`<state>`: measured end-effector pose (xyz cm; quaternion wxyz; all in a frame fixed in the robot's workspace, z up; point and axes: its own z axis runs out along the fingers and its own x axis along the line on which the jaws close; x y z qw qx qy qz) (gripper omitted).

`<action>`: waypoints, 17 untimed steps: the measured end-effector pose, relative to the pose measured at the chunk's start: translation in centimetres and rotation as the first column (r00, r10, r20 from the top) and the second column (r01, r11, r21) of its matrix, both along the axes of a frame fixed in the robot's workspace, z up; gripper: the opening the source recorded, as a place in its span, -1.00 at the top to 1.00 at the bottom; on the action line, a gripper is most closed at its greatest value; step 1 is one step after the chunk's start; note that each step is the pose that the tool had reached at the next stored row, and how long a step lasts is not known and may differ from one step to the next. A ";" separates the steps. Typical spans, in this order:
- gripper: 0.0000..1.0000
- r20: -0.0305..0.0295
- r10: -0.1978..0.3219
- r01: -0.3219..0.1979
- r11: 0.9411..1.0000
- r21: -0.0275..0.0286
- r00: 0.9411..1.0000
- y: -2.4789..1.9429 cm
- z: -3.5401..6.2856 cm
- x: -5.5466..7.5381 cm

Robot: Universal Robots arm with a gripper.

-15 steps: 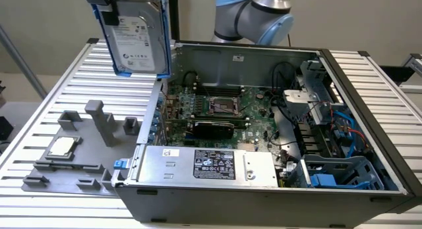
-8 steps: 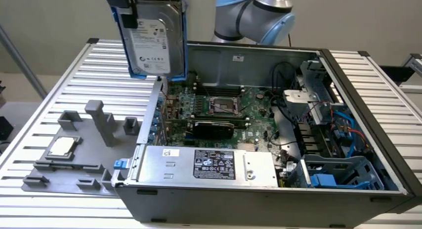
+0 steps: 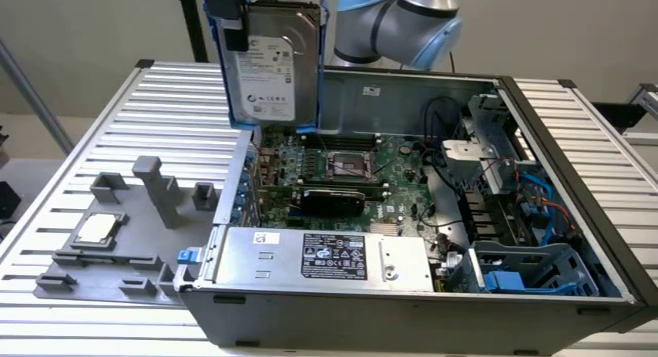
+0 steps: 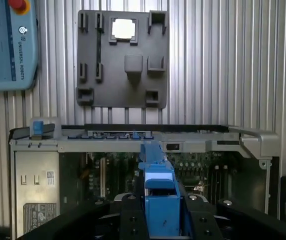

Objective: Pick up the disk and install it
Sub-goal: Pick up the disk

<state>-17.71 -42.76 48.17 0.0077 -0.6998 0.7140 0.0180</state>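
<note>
Closest: open computer case on the ribbed surface, motherboard exposed, blue drive cage in its near corner at the exterior view's right. Beside it at the exterior view's left, grey fixture plate. Holds the disk upright over the case's far corner on that side, gripper clenched on its blue rail; smallest, square silver chip on the plate.

You can read "UNIVERSAL ROBOTS" on the blue teach pendant. The white label on the disk is too small to read.
</note>
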 end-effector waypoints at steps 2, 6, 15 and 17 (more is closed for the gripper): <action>1.00 0.000 0.000 0.000 1.000 0.000 1.000 -0.36 0.00 0.9; 1.00 0.000 0.000 0.000 1.000 0.000 1.000 -1.09 0.00 2.8; 1.00 0.000 0.000 0.000 1.000 0.000 1.000 -2.74 0.00 6.8; 1.00 0.000 0.000 0.000 1.000 0.000 1.000 -3.14 0.00 7.8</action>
